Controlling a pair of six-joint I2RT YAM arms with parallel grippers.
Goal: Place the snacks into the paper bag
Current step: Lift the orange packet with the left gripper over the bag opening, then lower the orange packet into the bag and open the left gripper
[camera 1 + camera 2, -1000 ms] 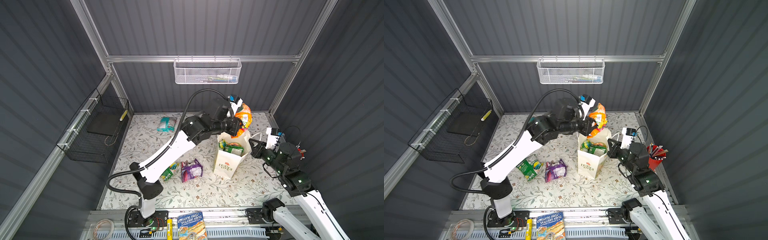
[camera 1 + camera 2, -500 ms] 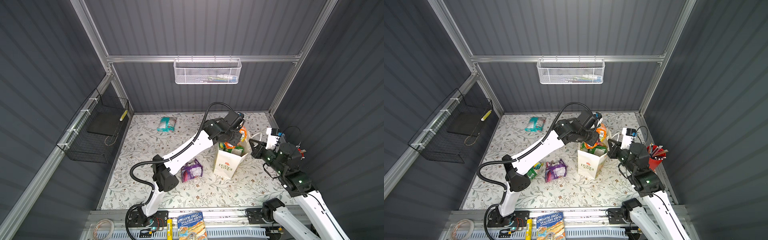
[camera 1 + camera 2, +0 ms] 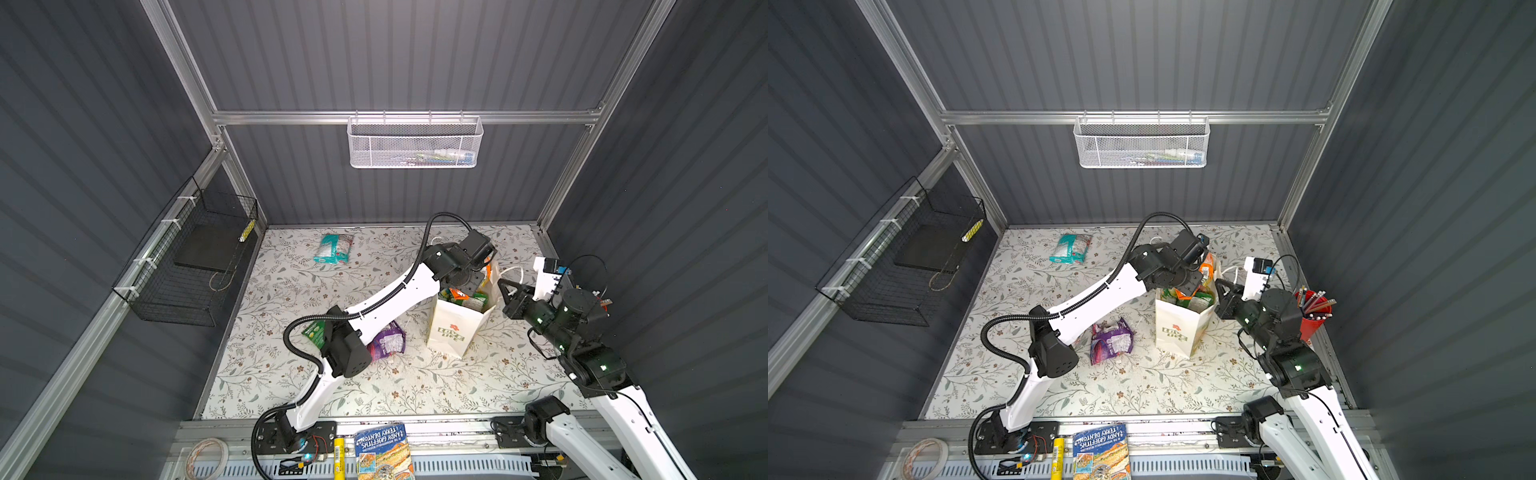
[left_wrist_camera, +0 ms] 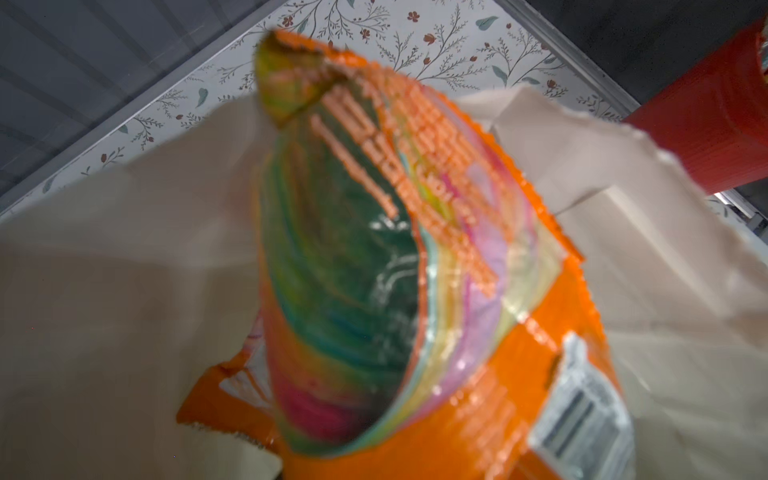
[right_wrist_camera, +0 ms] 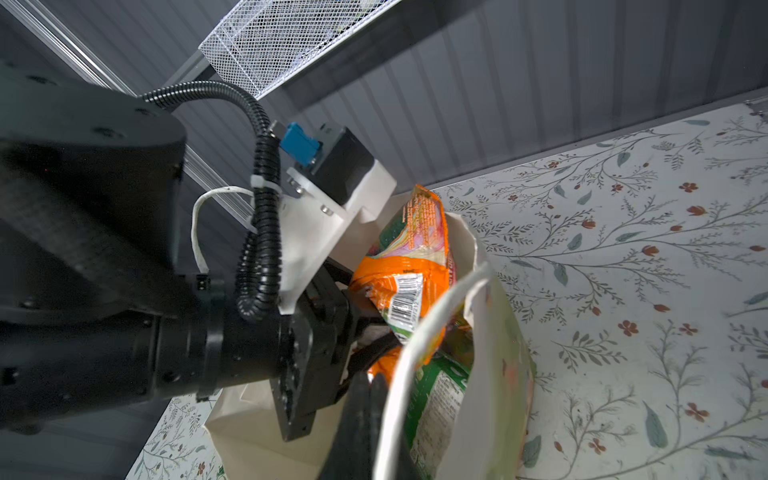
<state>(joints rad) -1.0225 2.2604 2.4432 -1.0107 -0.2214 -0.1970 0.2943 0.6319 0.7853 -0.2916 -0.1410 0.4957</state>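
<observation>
The white paper bag (image 3: 453,332) (image 3: 1177,332) stands upright at the right of the mat, and several snacks (image 3: 465,296) (image 3: 1187,297) show in its mouth. My left gripper (image 3: 1192,282) (image 5: 370,324) reaches into the mouth, part open around the lower end of an orange packet (image 5: 399,270) (image 4: 519,374) that stands against the bag's inner wall (image 4: 124,249). My right gripper (image 3: 500,284) (image 5: 365,386) is shut at the bag's right rim, beside a white cord handle (image 5: 419,340). On the mat lie a purple packet (image 3: 388,340), a teal-white one (image 3: 332,248) and a green one (image 3: 313,330) half under the left arm.
A red cup of pens (image 3: 1310,320) stands behind my right arm at the mat's right edge. A blue-covered book (image 3: 384,451) and a tape roll (image 3: 205,457) lie on the front rail. A black wire basket (image 3: 195,266) hangs on the left wall, a white mesh basket (image 3: 415,143) on the back wall.
My left arm has come down from above the bag, carrying the orange packet into the bag's mouth. The right arm has stayed where it was.
</observation>
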